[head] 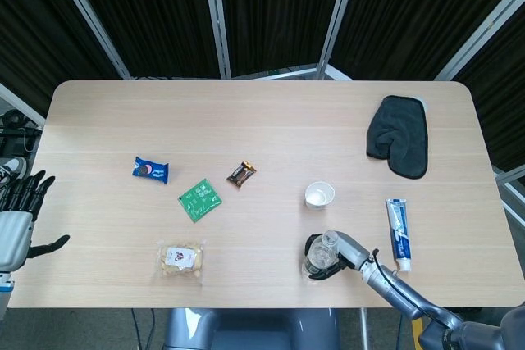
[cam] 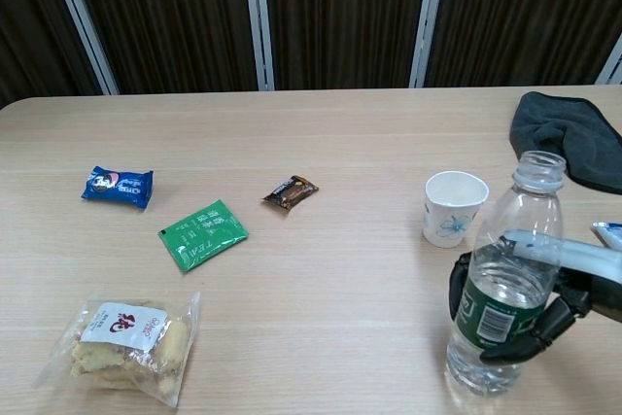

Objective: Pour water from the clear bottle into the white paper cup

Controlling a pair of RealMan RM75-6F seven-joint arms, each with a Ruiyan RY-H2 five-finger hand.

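Observation:
The clear bottle (cam: 502, 284) stands upright and uncapped near the table's front edge, right of centre, with a green label around its middle. My right hand (cam: 544, 313) wraps its black fingers around that label from the right; the head view shows the bottle (head: 320, 253) and right hand (head: 338, 250) too. The white paper cup (cam: 453, 207) stands upright and apart, just behind the bottle; in the head view the cup (head: 320, 195) sits above it. My left hand (head: 18, 217) hangs off the table's left edge with fingers spread, holding nothing.
A toothpaste tube (head: 397, 222) lies right of the bottle. A dark mitt (head: 399, 134) lies at the back right. Snack packets lie to the left: blue (cam: 117, 185), green (cam: 202, 232), brown (cam: 290, 191), and a clear bag of biscuits (cam: 124, 340).

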